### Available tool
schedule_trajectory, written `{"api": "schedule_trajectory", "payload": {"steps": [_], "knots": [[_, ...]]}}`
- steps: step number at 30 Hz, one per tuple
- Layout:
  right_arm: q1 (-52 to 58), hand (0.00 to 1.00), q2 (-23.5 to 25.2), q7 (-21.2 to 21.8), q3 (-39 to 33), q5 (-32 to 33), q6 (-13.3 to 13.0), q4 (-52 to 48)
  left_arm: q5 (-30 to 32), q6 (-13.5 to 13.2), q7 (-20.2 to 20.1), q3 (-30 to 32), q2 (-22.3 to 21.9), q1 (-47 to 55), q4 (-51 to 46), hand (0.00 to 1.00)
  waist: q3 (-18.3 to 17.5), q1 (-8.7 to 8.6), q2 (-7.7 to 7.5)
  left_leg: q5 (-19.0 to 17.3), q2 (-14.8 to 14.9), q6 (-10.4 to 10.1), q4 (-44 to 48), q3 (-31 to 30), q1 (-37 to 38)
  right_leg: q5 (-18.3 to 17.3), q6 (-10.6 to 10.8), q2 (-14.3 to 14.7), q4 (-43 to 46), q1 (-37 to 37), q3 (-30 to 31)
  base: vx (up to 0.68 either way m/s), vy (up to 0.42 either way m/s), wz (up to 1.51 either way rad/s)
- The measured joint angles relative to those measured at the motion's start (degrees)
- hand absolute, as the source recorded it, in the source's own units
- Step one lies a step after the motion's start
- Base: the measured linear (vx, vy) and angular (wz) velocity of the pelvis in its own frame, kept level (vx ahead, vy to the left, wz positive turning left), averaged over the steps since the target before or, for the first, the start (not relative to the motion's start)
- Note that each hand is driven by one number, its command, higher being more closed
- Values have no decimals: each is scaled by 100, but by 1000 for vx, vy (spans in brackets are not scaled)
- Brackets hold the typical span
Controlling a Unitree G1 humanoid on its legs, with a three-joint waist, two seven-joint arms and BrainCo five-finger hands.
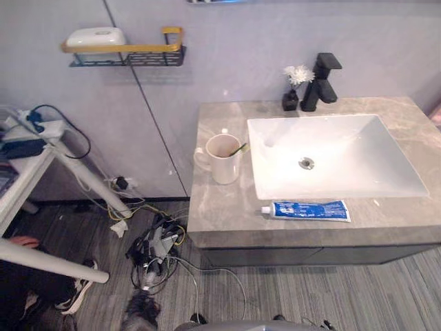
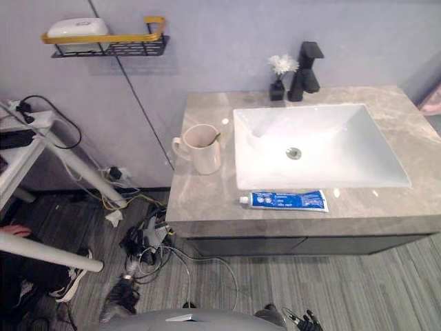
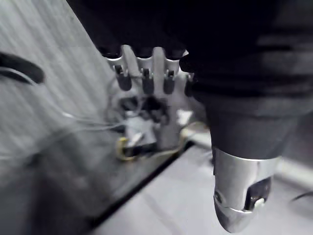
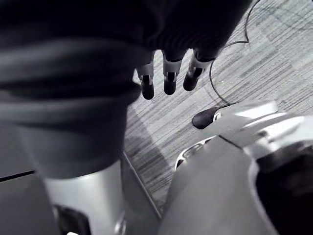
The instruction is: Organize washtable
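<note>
A grey stone washtable (image 1: 219,208) holds a white basin (image 1: 272,176) with a black tap (image 1: 322,81) behind it. A cream mug (image 1: 222,162) stands left of the basin with a toothbrush (image 1: 238,148) leaning in it. In front of the basin a blue toothpaste tube (image 1: 307,210) lies flat by the counter's front edge. A small black vase with a white flower (image 1: 294,86) sits beside the tap. My left hand (image 3: 156,68) hangs over the floor, fingers relaxed and empty. Low by the floor too, my right hand (image 4: 168,73) is open, holding nothing.
On the wall to the left hangs a black and yellow shelf (image 1: 131,55) with a white soap dish (image 1: 95,36). A tangle of cables and plugs (image 1: 155,245) lies on the floor left of the cabinet. A white-legged stand (image 1: 48,155) is at far left.
</note>
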Motion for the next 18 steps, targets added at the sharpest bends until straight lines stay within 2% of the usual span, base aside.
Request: {"api": "schedule_trajectory", "payload": {"steps": [3, 5, 8, 9, 13, 15, 18], "knots": [[21, 0, 5, 4, 19, -1, -39, -18, -81, -227, 268, 501, -44, 29, -1160, 0, -1, 44, 3, 38, 2, 12, -4, -127, -80, 1, -2, -1, -25, 2, -133, -29, -4, 27], [32, 0, 1, 33, 56, -6, -46, -15, 49, -444, 638, 670, -100, 25, -2637, 0, -97, 143, -5, 58, 1, 14, -4, -221, -162, 7, 4, -1, -24, -4, -216, 3, -7, 22], [-15, 0, -34, 79, 311, -6, -61, -27, 681, -702, 1039, 670, -102, -93, -4243, 0, -147, 177, -25, 91, 0, 28, 1, -308, -192, 17, -4, 1, -25, 23, -269, 14, -2, 16], [-24, 0, -37, 117, 335, -4, -71, -28, 948, -721, 1131, 637, -101, -114, -4507, 0, -151, 176, -21, 93, 0, 31, 2, -322, -192, 18, -4, 1, -25, 33, -276, 4, -4, 8], [-22, 0, -110, 247, 561, 5, -75, -18, 2221, -745, 1416, 119, -84, -245, -5898, 0, -161, 166, -3, 114, 6, 40, 2, -402, -177, 19, -6, 0, -26, 106, -367, -17, -4, 11], [-22, 0, -160, 327, 677, 15, -78, -17, 2872, -784, 1415, -541, 52, -360, -6680, 0, -170, 165, 11, 129, 9, 54, 2, -431, -178, 18, -7, -3, -14, 121, -397, -38, -1, 7], [-5, 0, -184, 427, 685, 56, -79, -8, 3476, -881, 1403, -1264, 285, -594, -7130, 0, -201, 154, 62, 141, 9, 65, 1, -437, -171, 18, -7, -9, 10, 122, -398, -23, 4, 1]]}}
